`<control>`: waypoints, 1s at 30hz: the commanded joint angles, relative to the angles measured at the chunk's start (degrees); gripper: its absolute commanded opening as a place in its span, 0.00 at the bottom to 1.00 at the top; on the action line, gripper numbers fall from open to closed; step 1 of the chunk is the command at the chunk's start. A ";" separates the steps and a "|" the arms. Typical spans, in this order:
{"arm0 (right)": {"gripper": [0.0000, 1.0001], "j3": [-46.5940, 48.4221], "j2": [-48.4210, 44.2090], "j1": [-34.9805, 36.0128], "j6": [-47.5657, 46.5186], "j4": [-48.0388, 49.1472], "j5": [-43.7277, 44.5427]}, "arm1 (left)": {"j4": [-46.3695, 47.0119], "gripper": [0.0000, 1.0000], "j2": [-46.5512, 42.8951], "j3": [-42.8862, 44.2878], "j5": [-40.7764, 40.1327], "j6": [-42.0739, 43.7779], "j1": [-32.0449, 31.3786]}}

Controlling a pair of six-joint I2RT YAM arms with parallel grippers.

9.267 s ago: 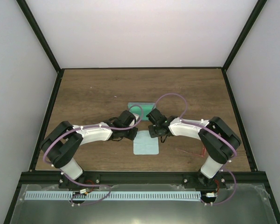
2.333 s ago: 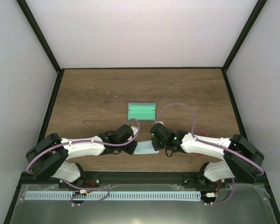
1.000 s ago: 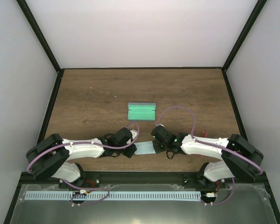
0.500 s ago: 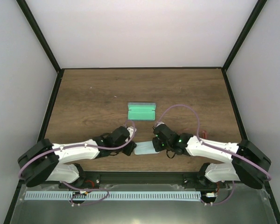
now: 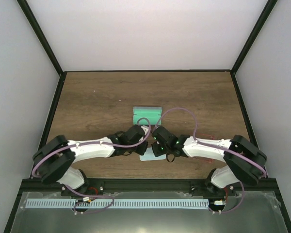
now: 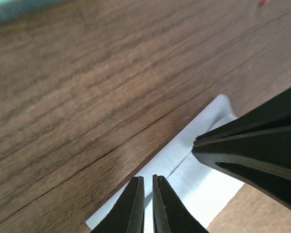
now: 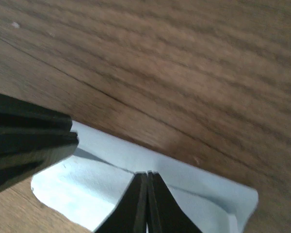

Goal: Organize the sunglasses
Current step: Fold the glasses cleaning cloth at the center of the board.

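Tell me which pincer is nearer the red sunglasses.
Right. The right pincer is on the side toward the sunglasses; the left pincer is on the far side.

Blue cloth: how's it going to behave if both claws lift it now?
Probably floppy: the cloth lies folded over. Likely very light and thin, since it lies nearly flat on the table. If the claws grip separate spots, expect sag between the two grips, not a flat sheet.

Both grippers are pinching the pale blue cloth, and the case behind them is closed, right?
No: the case lies open, green lining up, as the top external view shows. The left gripper and right gripper do not pinch the cloth.
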 commanded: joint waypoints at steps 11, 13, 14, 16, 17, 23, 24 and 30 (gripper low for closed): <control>0.01 3.60 5.63 0.65 -0.59 3.77 -4.24 | 0.70 0.04 6.84 0.84 0.95 1.11 0.22; 0.01 2.79 4.68 0.70 -0.47 3.92 -4.64 | 0.86 0.04 7.04 0.71 0.90 1.17 0.45; 0.01 2.49 3.96 0.74 -0.39 4.02 -4.88 | 0.95 0.04 7.20 0.61 0.94 1.13 0.67; 0.01 1.94 2.56 0.86 -0.17 4.11 -5.37 | 0.94 0.04 7.56 0.58 0.73 1.13 0.91; 0.01 1.68 1.90 0.93 -0.14 4.13 -5.60 | 0.96 0.04 7.72 0.53 0.72 1.18 1.16; 0.01 -0.85 -0.34 1.59 0.27 4.44 -5.58 | 1.23 0.04 8.88 0.43 1.28 1.22 1.76; 0.01 -1.70 -0.68 1.64 0.47 4.91 -5.67 | 1.23 0.04 8.93 0.38 1.18 1.28 1.86; 0.01 -5.34 -4.10 1.71 1.48 5.96 -6.39 | 1.16 0.04 9.30 0.39 1.36 1.56 2.26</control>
